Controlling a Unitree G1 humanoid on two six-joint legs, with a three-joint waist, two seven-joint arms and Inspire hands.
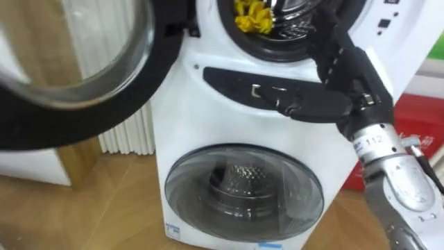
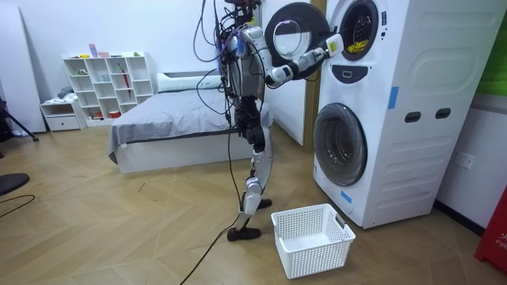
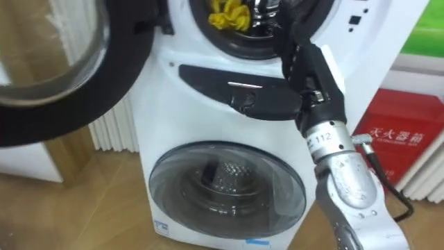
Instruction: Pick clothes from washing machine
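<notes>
Right robot hand (image 1: 345,69) sits at drum (image 1: 295,21) rim, fingers open; steer it left onto yellow cloth (image 1: 253,17) before closing.

Glossy white plastic washing machine (image 1: 208,121), yellow cloth (image 1: 253,17), wooden floor (image 1: 104,212).

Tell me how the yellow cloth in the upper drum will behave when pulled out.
The yellow cloth lies crumpled in folds, so it is probably floppy and will hang limp once lifted. It fills little of the opening, so likely light. It lies by the door seal, where it might catch.
</notes>
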